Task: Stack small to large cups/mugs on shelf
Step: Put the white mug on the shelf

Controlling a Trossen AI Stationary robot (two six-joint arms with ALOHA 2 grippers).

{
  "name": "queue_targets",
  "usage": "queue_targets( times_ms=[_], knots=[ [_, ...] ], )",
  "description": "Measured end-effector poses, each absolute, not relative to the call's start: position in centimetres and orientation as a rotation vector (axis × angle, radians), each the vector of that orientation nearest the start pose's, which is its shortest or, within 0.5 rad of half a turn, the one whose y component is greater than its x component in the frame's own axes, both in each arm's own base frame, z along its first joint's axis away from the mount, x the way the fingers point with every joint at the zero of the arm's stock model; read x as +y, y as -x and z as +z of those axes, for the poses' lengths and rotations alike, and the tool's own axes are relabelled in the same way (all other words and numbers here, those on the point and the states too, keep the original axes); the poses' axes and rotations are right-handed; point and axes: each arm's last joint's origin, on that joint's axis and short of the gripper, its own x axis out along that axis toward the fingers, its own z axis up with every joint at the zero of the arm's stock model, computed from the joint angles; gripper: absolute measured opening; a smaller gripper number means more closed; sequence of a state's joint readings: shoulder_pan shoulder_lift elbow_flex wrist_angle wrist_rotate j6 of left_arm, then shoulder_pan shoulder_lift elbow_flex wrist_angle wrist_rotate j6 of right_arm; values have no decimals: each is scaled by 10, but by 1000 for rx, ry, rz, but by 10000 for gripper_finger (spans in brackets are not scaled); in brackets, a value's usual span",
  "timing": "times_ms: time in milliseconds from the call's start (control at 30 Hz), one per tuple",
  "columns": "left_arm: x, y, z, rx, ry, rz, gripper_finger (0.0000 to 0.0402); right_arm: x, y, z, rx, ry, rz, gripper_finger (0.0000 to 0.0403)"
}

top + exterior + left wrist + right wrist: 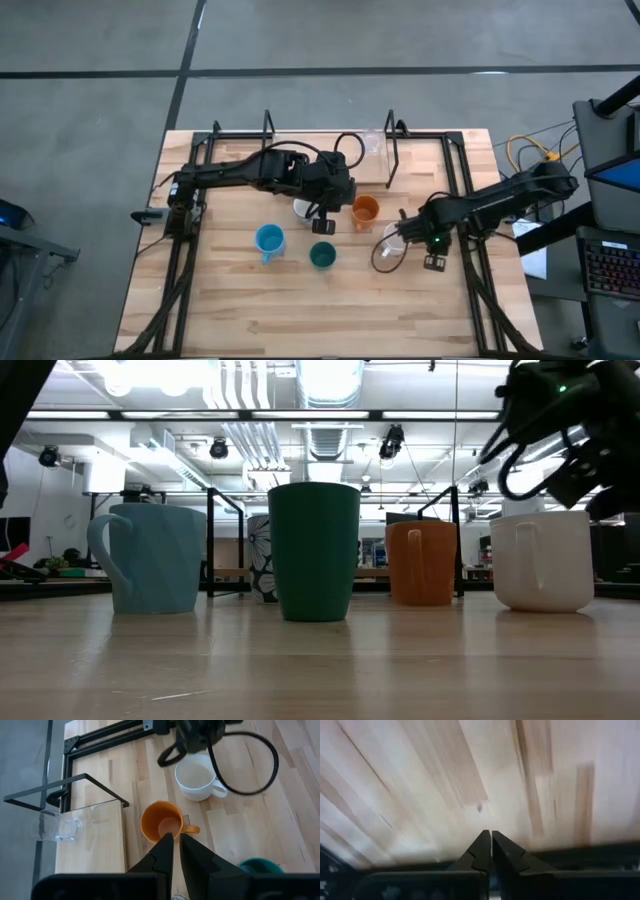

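We see the counter (250, 320) carrying the shelf (95, 845), where only the clear glass (56, 826) stands. The light blue mug (268, 239), dark green cup (322, 255), orange mug (365, 209) and white mug (196, 779) sit loose on the counter. We judge stacking barely begun. The left pincer (176, 840), fingers nearly together and empty, hovers high above the orange mug; it must spread before gripping. The right pincer (491, 836), closed and empty, moves over bare wood near the white mug.

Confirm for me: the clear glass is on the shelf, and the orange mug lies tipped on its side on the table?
Not quite. The clear glass is on the shelf, but the orange mug stands upright, mouth up, as the left wrist view shows.
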State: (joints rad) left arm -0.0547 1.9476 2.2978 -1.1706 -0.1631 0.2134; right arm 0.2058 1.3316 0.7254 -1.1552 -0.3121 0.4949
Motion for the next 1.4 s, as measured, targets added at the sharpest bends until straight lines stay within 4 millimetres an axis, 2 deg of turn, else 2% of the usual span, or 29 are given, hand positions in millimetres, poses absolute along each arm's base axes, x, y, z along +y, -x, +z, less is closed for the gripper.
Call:
queue_targets(
  times_ms=[167, 467, 833, 1400],
  knots=[
    [-17, -392, 419, 826, -290, 14, 18, 46, -185, 163, 1781, -434, -67, 9],
    [-19, -390, 417, 853, -293, 6, 18, 46, -194, 152, 1748, -334, -104, 9],
    [-19, -390, 417, 853, -294, 6, 18, 44, -216, 152, 1502, -233, -42, 9],
    [-18, -389, 413, 883, -296, 3, 18, 48, -239, 157, 1247, -39, 187, 9]
  ],
)
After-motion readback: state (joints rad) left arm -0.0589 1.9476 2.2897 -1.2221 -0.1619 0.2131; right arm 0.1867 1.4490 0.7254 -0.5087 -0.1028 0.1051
